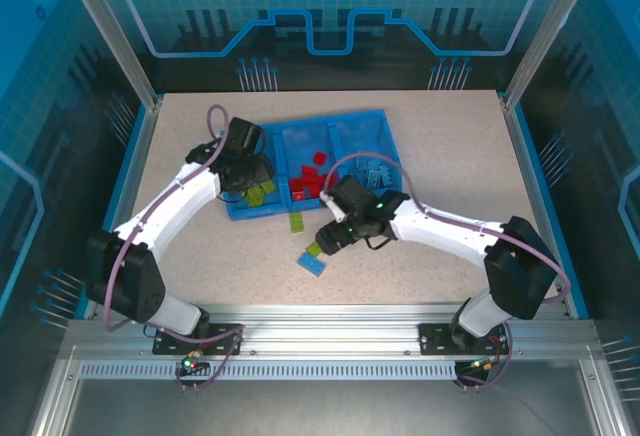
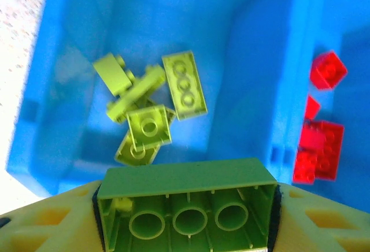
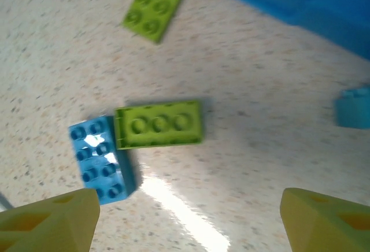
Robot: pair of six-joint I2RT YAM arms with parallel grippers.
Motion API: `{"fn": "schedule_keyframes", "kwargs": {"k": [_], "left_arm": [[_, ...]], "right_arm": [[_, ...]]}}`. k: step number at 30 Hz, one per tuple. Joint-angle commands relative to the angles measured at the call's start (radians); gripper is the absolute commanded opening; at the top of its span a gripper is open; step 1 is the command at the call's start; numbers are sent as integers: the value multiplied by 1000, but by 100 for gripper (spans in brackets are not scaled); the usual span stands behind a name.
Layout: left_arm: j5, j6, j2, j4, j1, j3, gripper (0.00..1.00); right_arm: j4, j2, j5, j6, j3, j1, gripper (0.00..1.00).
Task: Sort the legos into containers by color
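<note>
The lime green legos (image 2: pixel 150 107) lie in a heap in the left compartment of the blue tray (image 1: pixel 330 118), and the red legos (image 1: pixel 310 181) lie in the middle compartment. The left pincer (image 2: pixel 185 220) grips one more lime green brick (image 2: pixel 185 191) by its ends, above the left compartment. Between the tray and the near edge of the bench (image 1: pixel 450 156), a green brick (image 3: pixel 159 125) touches a light blue brick (image 3: pixel 101 159). A flat green brick (image 3: pixel 156 3) lies closer to the tray. The right pincer (image 3: pixel 185 217) hangs open over them, holding nothing.
</note>
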Motion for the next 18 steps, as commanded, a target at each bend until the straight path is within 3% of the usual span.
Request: {"fn": "schedule_keyframes", "kwargs": {"k": [1,10,18], "left_arm": [[50,44,60,25,58,39,64],[133,44,214,78,133,57,66],[156,36,216,108,136,28,83]], "right_arm": [[37,62,5,-25,7,81,82],[16,189,29,-21,63,204,82],[-21,296,45,-45,123,223,79]]}}
